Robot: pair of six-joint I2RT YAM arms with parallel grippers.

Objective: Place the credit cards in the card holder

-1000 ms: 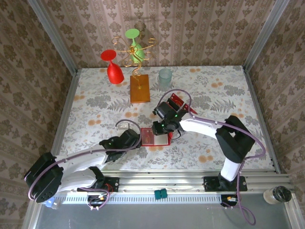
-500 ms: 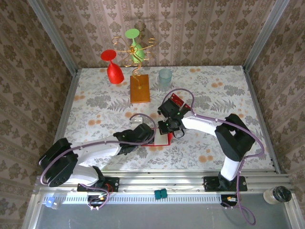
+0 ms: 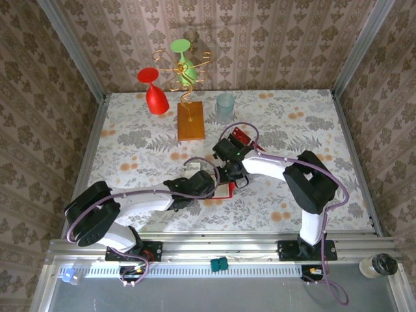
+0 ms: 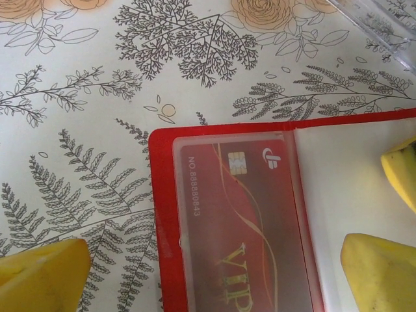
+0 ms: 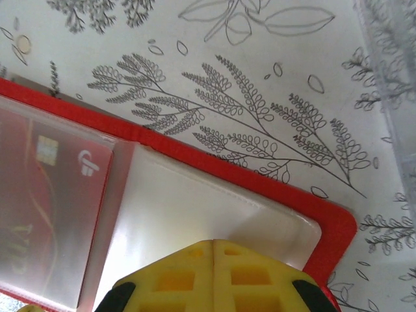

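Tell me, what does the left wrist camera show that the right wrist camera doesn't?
Left wrist: the card's printed number, with the left gripper's yellow fingers spread wide on either side. Right wrist: the right gripper shut over the pale empty pocket. Both: the open red card holder, the card's chip, the floral tablecloth.

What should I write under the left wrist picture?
A red credit card tucked in the open card holder, between yellow fingers.

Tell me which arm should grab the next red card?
Probably the right. The spare credit cards lie just beside its wrist. The right gripper is shut over the empty pocket of the card holder, so it must open first. The left gripper is open but farther off.
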